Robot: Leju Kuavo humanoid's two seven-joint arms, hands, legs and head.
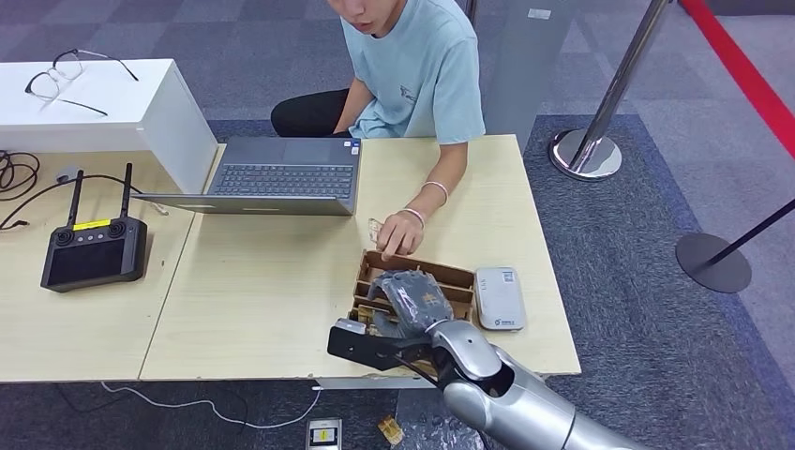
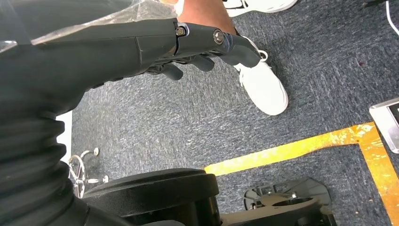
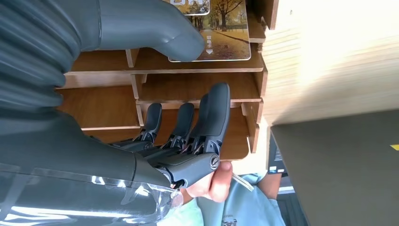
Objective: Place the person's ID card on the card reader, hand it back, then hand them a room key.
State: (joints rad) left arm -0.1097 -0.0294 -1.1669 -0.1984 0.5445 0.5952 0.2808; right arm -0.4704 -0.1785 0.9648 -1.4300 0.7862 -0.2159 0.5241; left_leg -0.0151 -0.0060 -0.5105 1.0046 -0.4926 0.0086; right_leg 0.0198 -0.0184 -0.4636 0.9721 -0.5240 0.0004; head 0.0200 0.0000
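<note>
My right hand (image 1: pixel 412 298) hovers over a wooden slotted card box (image 1: pixel 450 272) near the table's front right. In the right wrist view its thumb (image 3: pixel 155 28) rests on a key card (image 3: pixel 226 33) printed with autumn trees, lying in a slot of the box (image 3: pixel 197 87). The fingers (image 3: pixel 209 117) reach apart into another slot. A white card reader (image 1: pixel 499 298) lies just right of the box, with nothing on it. The person's hand (image 1: pixel 401 234) touches the box's far edge with a thin pale card (image 1: pixel 375 225) beside it. My left hand (image 2: pixel 188 44) hangs over the floor, holding nothing.
An open laptop (image 1: pixel 281 178) sits at the table's far side in front of the seated person. A black remote controller (image 1: pixel 94 251) and a white box with glasses (image 1: pixel 94 103) are at the left. Stanchion bases (image 1: pixel 586 155) stand on the carpet at the right.
</note>
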